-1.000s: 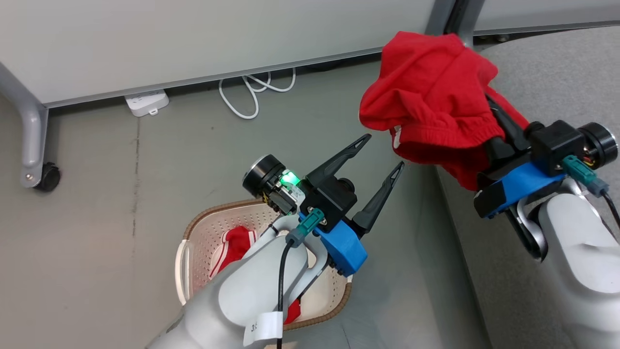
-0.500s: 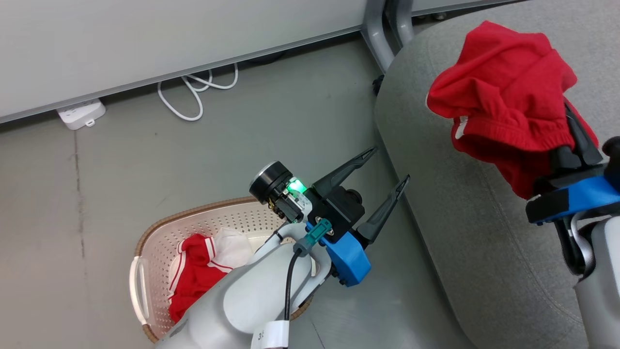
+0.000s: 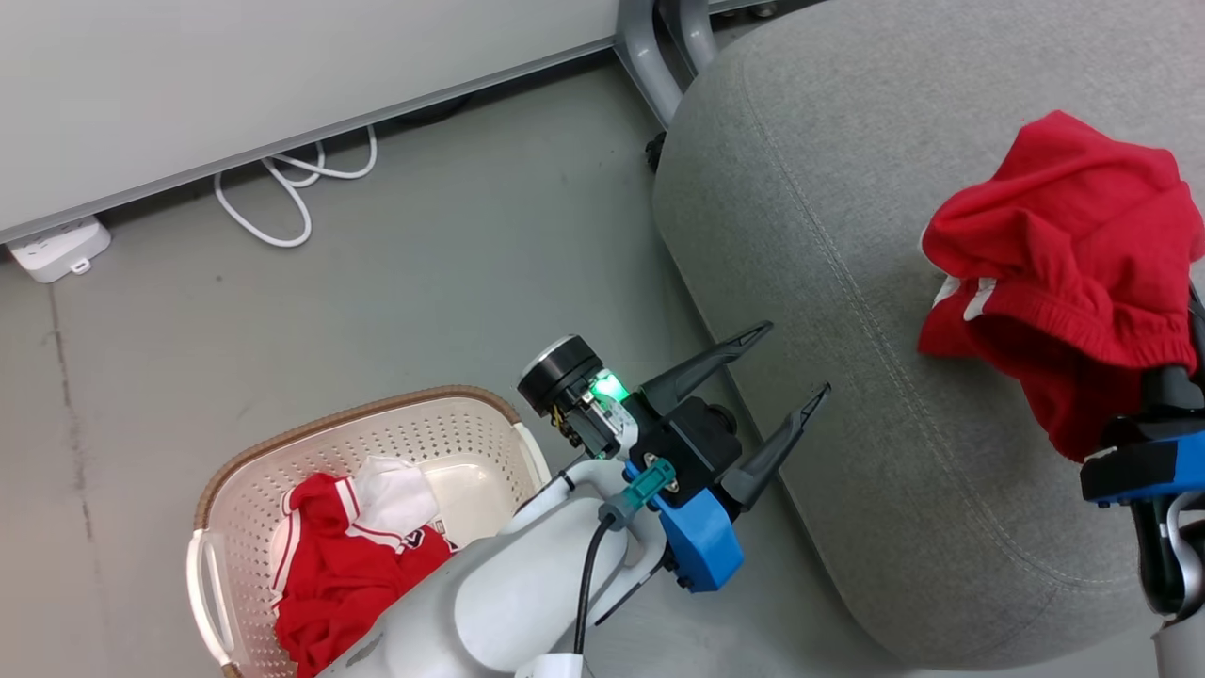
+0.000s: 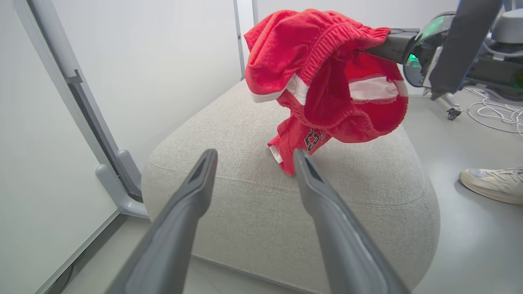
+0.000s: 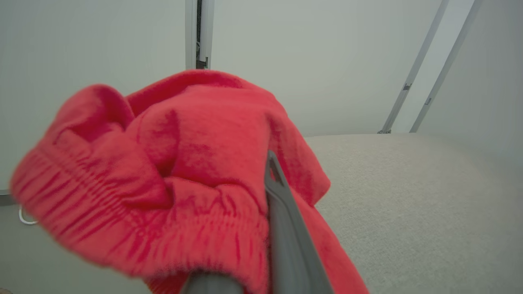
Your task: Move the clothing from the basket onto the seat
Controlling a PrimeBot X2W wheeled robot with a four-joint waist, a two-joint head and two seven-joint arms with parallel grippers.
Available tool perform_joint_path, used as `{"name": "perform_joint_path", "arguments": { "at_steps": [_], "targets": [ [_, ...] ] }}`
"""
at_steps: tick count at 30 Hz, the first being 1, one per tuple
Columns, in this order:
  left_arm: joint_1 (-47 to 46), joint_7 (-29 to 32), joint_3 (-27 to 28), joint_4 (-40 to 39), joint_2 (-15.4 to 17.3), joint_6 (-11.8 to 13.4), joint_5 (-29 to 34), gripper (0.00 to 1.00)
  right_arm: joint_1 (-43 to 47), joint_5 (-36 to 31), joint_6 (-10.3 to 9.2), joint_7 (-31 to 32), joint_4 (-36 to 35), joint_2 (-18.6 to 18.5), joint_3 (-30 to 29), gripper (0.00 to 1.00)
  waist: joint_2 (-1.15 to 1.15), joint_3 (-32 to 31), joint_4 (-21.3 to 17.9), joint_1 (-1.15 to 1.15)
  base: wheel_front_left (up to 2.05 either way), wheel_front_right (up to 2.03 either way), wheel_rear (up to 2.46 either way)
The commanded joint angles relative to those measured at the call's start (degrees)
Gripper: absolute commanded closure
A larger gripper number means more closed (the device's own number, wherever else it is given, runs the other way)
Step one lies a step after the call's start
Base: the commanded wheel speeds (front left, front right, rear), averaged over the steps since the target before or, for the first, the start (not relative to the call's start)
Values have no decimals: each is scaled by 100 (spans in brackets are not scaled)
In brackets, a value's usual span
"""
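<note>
the smooth grey floor [image 3: 424, 282] shows faint scuffs and a thin seam. on it stand the cream perforated basket [image 3: 377, 443] with its brown woven-look rim and, near it, the big grey upholstered seat [image 3: 847, 282]. along the foot of the white partition lie a white power strip [image 3: 56, 250] and a looped white cable [image 3: 282, 193]. grey partition legs [image 3: 650, 66] stand at the seat's far corner. a pale shoe [image 4: 490, 184] rests on the floor beside the seat.

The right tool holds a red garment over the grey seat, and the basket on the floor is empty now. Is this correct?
Not empty: in the head view the basket holds a red jersey with white trim. The rest stands: the right tool holds a red garment over the grey seat.
</note>
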Motion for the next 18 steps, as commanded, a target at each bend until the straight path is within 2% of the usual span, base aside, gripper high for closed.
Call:
{"name": "perform_joint_path", "arguments": {
  "at_steps": [1, 9, 18],
  "targets": [
    [25, -16, -20, -15, 9, 4, -14, 0, 91, 5, 1, -20, -54, 43, -21, 100, 0, 15, -31, 0, 0, 0, 0],
    [-86, -16, -66, -8, 9, 42, -79, 0, 125, -63, 1, -20, -117, 152, -62, 100, 0, 59, -87, 0, 0, 0, 0],
    [-317, -16, 14, -15, 9, 97, 71, 0, -535, -70, 1, -20, -372, -83, -127, 100, 0, 467, -42, 0, 0, 0, 0]
  ]
}}
